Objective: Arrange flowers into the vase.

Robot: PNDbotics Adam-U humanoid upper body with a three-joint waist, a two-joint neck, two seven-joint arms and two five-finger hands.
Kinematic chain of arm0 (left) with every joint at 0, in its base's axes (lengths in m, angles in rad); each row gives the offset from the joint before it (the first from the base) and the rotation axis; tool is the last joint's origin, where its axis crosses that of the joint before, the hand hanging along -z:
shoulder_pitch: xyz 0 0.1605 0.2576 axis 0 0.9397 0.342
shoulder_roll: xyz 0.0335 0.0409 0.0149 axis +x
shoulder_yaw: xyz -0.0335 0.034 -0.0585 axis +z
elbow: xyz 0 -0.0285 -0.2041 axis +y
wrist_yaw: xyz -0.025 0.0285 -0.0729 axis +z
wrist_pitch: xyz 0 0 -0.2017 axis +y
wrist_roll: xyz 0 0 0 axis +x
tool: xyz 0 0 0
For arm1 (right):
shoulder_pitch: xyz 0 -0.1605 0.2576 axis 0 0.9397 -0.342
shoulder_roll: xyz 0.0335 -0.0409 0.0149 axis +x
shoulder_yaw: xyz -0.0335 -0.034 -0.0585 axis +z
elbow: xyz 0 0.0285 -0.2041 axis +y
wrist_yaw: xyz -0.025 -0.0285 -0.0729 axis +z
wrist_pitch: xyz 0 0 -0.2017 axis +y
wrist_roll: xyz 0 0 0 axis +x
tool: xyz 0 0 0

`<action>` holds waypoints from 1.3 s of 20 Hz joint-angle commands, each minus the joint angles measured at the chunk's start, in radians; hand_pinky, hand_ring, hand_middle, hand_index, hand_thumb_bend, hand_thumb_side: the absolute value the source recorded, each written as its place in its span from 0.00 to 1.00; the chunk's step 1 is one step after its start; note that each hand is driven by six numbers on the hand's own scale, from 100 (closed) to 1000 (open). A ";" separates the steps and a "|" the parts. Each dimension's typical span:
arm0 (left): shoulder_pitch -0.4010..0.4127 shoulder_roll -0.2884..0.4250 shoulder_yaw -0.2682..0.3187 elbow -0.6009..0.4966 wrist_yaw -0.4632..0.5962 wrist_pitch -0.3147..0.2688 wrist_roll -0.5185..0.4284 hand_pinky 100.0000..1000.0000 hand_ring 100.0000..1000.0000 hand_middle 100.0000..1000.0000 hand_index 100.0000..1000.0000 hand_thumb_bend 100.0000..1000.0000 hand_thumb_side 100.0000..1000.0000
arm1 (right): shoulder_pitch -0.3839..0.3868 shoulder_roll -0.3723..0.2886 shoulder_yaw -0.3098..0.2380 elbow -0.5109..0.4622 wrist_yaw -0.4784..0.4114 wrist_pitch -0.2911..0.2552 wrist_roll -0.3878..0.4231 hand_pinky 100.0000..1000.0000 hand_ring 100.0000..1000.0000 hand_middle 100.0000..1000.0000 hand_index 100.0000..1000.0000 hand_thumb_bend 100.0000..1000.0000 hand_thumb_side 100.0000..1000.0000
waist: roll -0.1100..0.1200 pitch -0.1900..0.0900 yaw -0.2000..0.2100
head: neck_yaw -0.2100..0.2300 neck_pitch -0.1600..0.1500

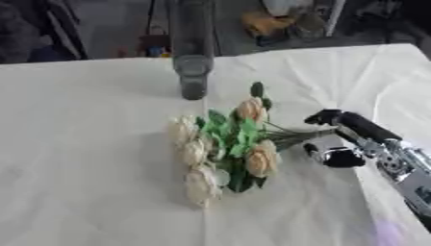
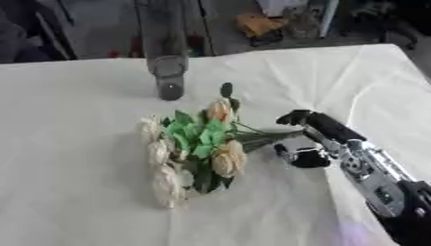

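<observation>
1 white cloth covers the table; right hand fingers are open around bouquet stems.

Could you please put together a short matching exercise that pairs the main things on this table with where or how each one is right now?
Things:
1. vase
2. bouquet
3. right hand
4. tablecloth

States:
A. lying on its side, blooms toward the view's left
B. white, covering the table
C. standing upright at the far side
D. at the stem ends, on the view's right

Pairs: 1-C, 2-A, 3-D, 4-B
</observation>
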State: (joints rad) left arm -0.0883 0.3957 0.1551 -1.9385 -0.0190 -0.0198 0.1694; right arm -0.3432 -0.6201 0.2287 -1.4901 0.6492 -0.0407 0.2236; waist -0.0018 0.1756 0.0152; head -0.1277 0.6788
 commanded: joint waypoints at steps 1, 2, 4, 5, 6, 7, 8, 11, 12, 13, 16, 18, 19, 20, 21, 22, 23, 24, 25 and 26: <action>-0.012 0.012 0.005 -0.012 0.002 -0.002 -0.004 0.63 0.69 0.65 0.69 0.51 0.69 | -0.023 -0.023 -0.001 0.003 0.012 -0.009 0.002 0.80 0.80 0.76 0.85 0.22 0.24 | 0.001 -0.012 0.002 | -0.005 -0.009; -0.011 0.012 0.005 -0.012 0.002 -0.002 -0.004 0.63 0.69 0.65 0.69 0.51 0.69 | -0.026 -0.022 0.000 0.007 0.014 -0.010 0.002 0.80 0.80 0.76 0.85 0.22 0.24 | 0.001 -0.012 0.002 | -0.005 -0.009; -0.011 0.012 0.004 -0.012 0.003 -0.002 -0.005 0.63 0.69 0.65 0.69 0.51 0.70 | -0.033 -0.019 0.002 0.014 0.018 -0.011 0.003 0.80 0.80 0.76 0.85 0.22 0.24 | 0.002 -0.012 0.003 | -0.005 -0.009; -0.011 0.012 0.004 -0.011 0.003 -0.002 -0.005 0.63 0.69 0.65 0.69 0.51 0.70 | -0.036 -0.018 0.003 0.018 0.019 -0.012 0.003 0.79 0.80 0.76 0.85 0.22 0.24 | 0.002 -0.012 0.003 | -0.005 -0.009; -0.011 0.012 0.004 -0.011 0.003 -0.002 -0.005 0.63 0.69 0.65 0.69 0.51 0.70 | -0.038 -0.018 0.004 0.022 0.021 -0.012 0.003 0.79 0.80 0.75 0.85 0.21 0.24 | 0.002 -0.012 0.004 | -0.006 -0.008; -0.011 0.012 0.004 -0.011 0.003 -0.002 -0.005 0.63 0.69 0.65 0.69 0.51 0.70 | -0.040 -0.017 0.005 0.025 0.022 -0.013 0.003 0.79 0.79 0.74 0.84 0.21 0.24 | 0.002 -0.012 0.004 | -0.006 -0.008; -0.011 0.011 0.004 -0.011 0.004 -0.002 -0.005 0.63 0.69 0.65 0.69 0.51 0.70 | -0.042 -0.016 0.006 0.029 0.024 -0.014 0.002 0.79 0.79 0.74 0.84 0.21 0.24 | 0.003 -0.012 0.004 | -0.006 -0.009; -0.011 0.011 0.004 -0.011 0.004 -0.002 -0.005 0.63 0.69 0.65 0.69 0.51 0.70 | -0.047 -0.012 0.011 0.038 0.034 -0.015 0.002 0.78 0.77 0.72 0.83 0.24 0.23 | 0.003 -0.011 0.005 | -0.007 -0.009; -0.011 0.011 0.004 -0.011 0.005 -0.002 -0.006 0.63 0.69 0.65 0.69 0.51 0.70 | -0.048 -0.012 0.012 0.040 0.038 -0.015 0.003 0.77 0.77 0.72 0.82 0.22 0.24 | 0.003 -0.011 0.005 | -0.007 -0.009; -0.011 0.011 0.004 -0.011 0.005 -0.002 -0.006 0.63 0.70 0.65 0.69 0.51 0.70 | -0.048 -0.011 0.013 0.042 0.044 -0.015 0.003 0.77 0.76 0.71 0.82 0.22 0.24 | 0.003 -0.012 0.006 | -0.007 -0.009; -0.011 0.011 0.004 -0.011 0.005 -0.002 -0.006 0.63 0.70 0.65 0.69 0.51 0.70 | -0.046 -0.010 0.017 0.043 0.058 -0.014 0.000 0.76 0.74 0.70 0.81 0.22 0.24 | 0.003 -0.011 0.008 | -0.008 -0.009; -0.012 0.011 0.004 -0.011 0.005 -0.002 -0.006 0.63 0.70 0.65 0.69 0.51 0.70 | -0.035 -0.015 0.018 0.033 0.066 -0.014 -0.005 0.75 0.73 0.68 0.80 0.22 0.24 | 0.003 -0.011 0.009 | -0.009 -0.010; -0.012 0.011 0.004 -0.011 0.005 -0.002 -0.006 0.63 0.70 0.65 0.69 0.51 0.70 | -0.030 -0.017 0.018 0.027 0.069 -0.013 -0.007 0.74 0.72 0.67 0.79 0.22 0.25 | 0.003 -0.010 0.010 | -0.009 -0.010; -0.012 0.011 0.004 -0.011 0.005 -0.002 -0.006 0.63 0.70 0.65 0.69 0.51 0.70 | -0.027 -0.018 0.019 0.023 0.072 -0.012 -0.007 0.74 0.71 0.67 0.79 0.22 0.25 | 0.003 -0.010 0.010 | -0.009 -0.010; -0.013 0.012 0.004 -0.011 0.005 -0.002 -0.006 0.63 0.70 0.65 0.69 0.51 0.70 | -0.024 -0.020 0.020 0.019 0.076 -0.010 -0.008 0.74 0.71 0.66 0.79 0.22 0.25 | 0.002 -0.010 0.011 | -0.009 -0.010; -0.013 0.011 0.004 -0.011 0.005 -0.002 -0.006 0.63 0.70 0.65 0.69 0.51 0.70 | -0.021 -0.021 0.020 0.016 0.079 -0.009 -0.010 0.73 0.69 0.65 0.77 0.22 0.25 | 0.002 -0.010 0.012 | -0.009 -0.011; -0.013 0.011 0.004 -0.011 0.005 -0.003 -0.007 0.63 0.70 0.65 0.69 0.51 0.70 | -0.018 -0.021 0.021 0.012 0.081 -0.007 -0.012 0.72 0.69 0.64 0.77 0.22 0.25 | 0.002 -0.009 0.013 | -0.009 -0.011; -0.013 0.011 0.004 -0.011 0.005 -0.002 -0.007 0.63 0.70 0.65 0.69 0.51 0.70 | -0.017 -0.021 0.021 0.010 0.083 -0.004 -0.014 0.71 0.67 0.63 0.76 0.21 0.25 | 0.002 -0.009 0.013 | -0.009 -0.011; -0.013 0.011 0.004 -0.011 0.006 -0.002 -0.007 0.63 0.70 0.65 0.69 0.51 0.70 | -0.017 -0.021 0.022 0.009 0.085 -0.002 -0.015 0.71 0.67 0.62 0.75 0.21 0.25 | 0.002 -0.009 0.014 | -0.009 -0.011; -0.013 0.012 0.004 -0.011 0.006 -0.003 -0.007 0.63 0.70 0.65 0.69 0.51 0.70 | -0.017 -0.021 0.022 0.008 0.087 0.001 -0.017 0.69 0.64 0.59 0.74 0.21 0.25 | 0.002 -0.010 0.015 | -0.010 -0.011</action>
State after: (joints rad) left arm -0.0889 0.3956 0.1545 -1.9385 -0.0178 -0.0218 0.1641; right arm -0.3517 -0.6115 0.2562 -1.4601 0.7246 -0.0435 0.2108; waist -0.0006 0.1758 0.0294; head -0.1347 0.6753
